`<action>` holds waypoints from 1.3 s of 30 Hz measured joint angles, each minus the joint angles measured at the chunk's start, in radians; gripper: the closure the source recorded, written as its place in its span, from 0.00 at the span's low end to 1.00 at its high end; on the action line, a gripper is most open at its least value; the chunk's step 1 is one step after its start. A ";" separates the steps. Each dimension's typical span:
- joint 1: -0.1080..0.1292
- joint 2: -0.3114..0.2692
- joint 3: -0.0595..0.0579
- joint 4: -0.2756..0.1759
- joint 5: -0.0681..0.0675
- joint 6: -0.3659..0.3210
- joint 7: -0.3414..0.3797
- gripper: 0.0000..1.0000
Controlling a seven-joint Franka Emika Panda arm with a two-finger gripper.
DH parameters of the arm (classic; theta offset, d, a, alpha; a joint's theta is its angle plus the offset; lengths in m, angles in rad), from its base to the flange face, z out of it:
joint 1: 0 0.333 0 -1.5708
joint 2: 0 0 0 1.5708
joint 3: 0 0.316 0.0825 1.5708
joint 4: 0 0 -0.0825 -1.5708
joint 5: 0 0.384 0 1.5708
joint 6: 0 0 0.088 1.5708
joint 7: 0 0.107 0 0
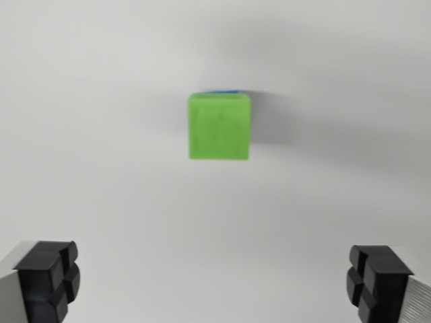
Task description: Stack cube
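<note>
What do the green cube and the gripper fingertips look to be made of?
Green cube: probably matte plastic, possibly 3D-printed; faintly mottled face, no gloss, though the picture is blurred. Gripper fingertips: black, dull, blocky pads, likely rubber or plastic.

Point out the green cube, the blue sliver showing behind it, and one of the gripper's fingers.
green cube (219, 127), wrist view, middle of its top face.
blue sliver (222, 91), wrist view, thin edge above the cube's far side.
fingers (47, 279), wrist view, black pad at the view's left.
</note>
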 joint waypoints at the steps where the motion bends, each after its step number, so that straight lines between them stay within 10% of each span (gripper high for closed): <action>1: 0.000 -0.005 0.000 0.007 0.000 -0.012 0.000 0.00; 39: 0.000 -0.053 -0.001 0.105 0.001 -0.161 -0.001 0.00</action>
